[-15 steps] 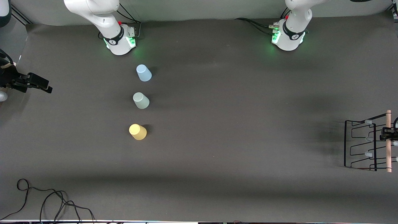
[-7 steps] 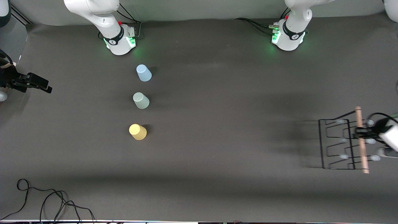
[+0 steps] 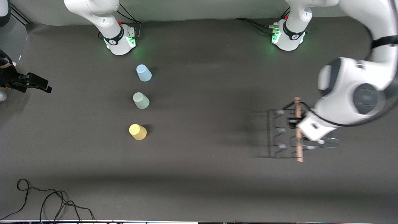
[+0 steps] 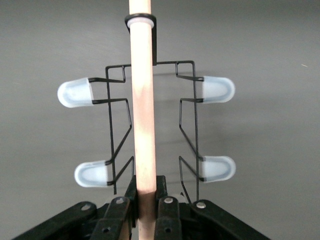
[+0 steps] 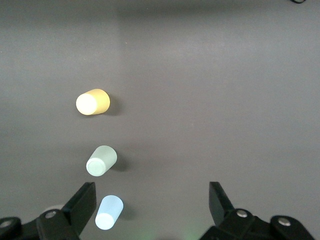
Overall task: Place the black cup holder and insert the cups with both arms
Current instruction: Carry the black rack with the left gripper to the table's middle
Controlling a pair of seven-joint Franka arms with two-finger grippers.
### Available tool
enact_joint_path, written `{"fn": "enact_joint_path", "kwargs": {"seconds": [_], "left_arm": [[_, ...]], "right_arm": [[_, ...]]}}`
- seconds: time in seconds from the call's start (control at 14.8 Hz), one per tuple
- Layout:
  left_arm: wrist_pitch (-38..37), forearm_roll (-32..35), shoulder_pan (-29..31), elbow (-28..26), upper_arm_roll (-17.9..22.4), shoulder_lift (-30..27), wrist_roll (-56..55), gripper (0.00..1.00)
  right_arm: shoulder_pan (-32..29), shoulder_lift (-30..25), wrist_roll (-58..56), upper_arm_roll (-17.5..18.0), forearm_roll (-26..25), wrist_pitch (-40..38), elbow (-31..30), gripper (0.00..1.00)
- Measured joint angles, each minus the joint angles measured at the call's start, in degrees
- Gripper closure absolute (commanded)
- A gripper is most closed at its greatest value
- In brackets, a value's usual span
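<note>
The black cup holder [image 3: 274,134] hangs above the table toward the left arm's end. My left gripper [image 3: 296,125] is shut on its wooden rod handle [image 4: 142,100], and grey-tipped pegs [image 4: 75,93] stick out on both sides of the handle. My left gripper [image 4: 146,205] grips the rod near its middle. The light blue cup [image 3: 143,73], pale green cup [image 3: 141,100] and yellow cup [image 3: 137,132] stand upside down in a row in front of the right arm's base. My right gripper [image 3: 47,88] waits open and empty high at the right arm's end; its own view [image 5: 152,200] shows the yellow [image 5: 92,102], green [image 5: 101,160] and blue [image 5: 109,212] cups below.
A loose black cable [image 3: 46,199] lies at the table's edge nearest the front camera, at the right arm's end. The arm bases [image 3: 119,40] [image 3: 287,35] stand along the table's edge farthest from the front camera. The dark mat [image 3: 211,124] lies bare between the cups and the holder.
My left arm has carried the cup holder from the table's end toward the middle and has swung into view over it. The right arm and the cups have not moved.
</note>
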Motion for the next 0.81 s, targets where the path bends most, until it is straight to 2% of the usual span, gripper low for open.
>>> {"fn": "enact_joint_path", "kwargs": {"seconds": [0.41, 0.68, 0.81], "left_arm": [[7.5, -6.3, -11.7, -1.9, 0.0, 0.1, -12.7, 1.00], [20.1, -6.3, -19.0, -7.9, 0.1, 1.5, -21.8, 1.00], [24.0, -6.3, -20.9, -9.5, 0.1, 3.0, -23.4, 1.00]], "right_arm": [[0.0, 0.0, 0.0, 0.0, 0.0, 0.0, 0.0, 0.00], [0.0, 0.0, 0.0, 0.0, 0.0, 0.0, 0.0, 0.00], [0.0, 0.0, 0.0, 0.0, 0.0, 0.0, 0.0, 0.00]]}}
